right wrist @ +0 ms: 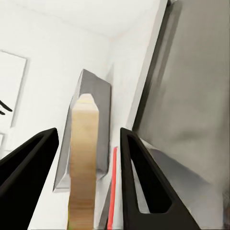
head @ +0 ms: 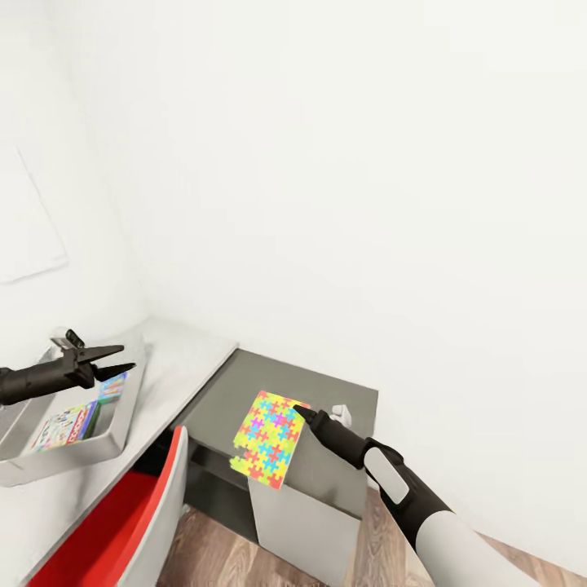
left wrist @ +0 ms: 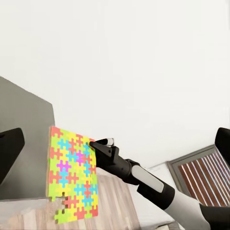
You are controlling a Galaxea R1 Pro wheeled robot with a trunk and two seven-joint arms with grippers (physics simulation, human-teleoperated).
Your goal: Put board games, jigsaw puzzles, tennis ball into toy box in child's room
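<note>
While the right gripper (head: pixel 300 412) pinches a jigsaw puzzle (head: pixel 268 438) by its edge above the dark cabinet (head: pixel 326 390), the left gripper (head: pixel 114 363) hovers, jaws spread, over the toy box (head: pixel 114 436) on the table (head: pixel 183 359). A board game (head: pixel 69 424) already lies inside. Next, I'd guess, comes swinging the puzzle left over the rim.

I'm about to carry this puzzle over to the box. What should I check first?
1. Is the puzzle held? Ok: the right end effector pinches its top corner.
2. Is the grip firm? Cannot tell: only that corner is caught.
3. Is there room in the toy box? Ok: the board games lie flat inside.
4. Is the space over the toy box free? Not ok: the open left end effector hangs above its rim.
5. Will it clear the red chair on the way? Cannot tell.
</note>
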